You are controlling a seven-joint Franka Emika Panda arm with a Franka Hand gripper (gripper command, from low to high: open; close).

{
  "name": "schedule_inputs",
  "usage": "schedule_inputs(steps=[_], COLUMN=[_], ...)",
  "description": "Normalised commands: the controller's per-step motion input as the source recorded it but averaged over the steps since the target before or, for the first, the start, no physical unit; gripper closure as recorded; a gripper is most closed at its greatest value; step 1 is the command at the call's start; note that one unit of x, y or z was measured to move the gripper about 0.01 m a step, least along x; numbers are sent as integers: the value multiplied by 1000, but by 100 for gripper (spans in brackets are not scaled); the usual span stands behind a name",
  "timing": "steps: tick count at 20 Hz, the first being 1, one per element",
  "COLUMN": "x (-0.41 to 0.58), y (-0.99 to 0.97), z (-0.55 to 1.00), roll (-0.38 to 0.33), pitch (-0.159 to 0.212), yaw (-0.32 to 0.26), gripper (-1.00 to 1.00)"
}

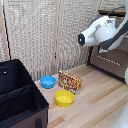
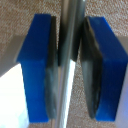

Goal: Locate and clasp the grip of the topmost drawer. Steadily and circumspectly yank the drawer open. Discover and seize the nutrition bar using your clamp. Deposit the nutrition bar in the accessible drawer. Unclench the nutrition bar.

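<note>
In the wrist view the silver bar handle [image 2: 71,30] of the topmost drawer runs between my two blue fingers [image 2: 35,65]. Their dark pads press on it from both sides, so my gripper [image 2: 70,65] is shut on the handle. In the exterior view the white arm [image 1: 102,31] reaches to the dark brown dresser [image 1: 114,61] at the exterior view's right. It hides the gripper and most of the topmost drawer. The nutrition bar [image 1: 69,81], a red and yellow-orange box, stands on the wooden table [image 1: 100,100], far from the gripper.
A blue bowl [image 1: 48,81] sits beside the box on the exterior view's left, and a yellow bowl [image 1: 64,98] lies in front of it. A large black bin [image 1: 20,100] fills the near corner on the exterior view's left. A woven screen [image 1: 45,35] stands behind.
</note>
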Motion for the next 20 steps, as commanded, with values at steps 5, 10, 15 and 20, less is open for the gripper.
schedule_inputs(steps=[5,10,15,20], x=[166,205,269,277], y=[999,971,378,14], z=[-248,-283,-22,19], roll=[26,0,-8,-2], pitch=[80,54,49,57], yaw=[12,6,9,71], gripper=[100,100,-100,-100])
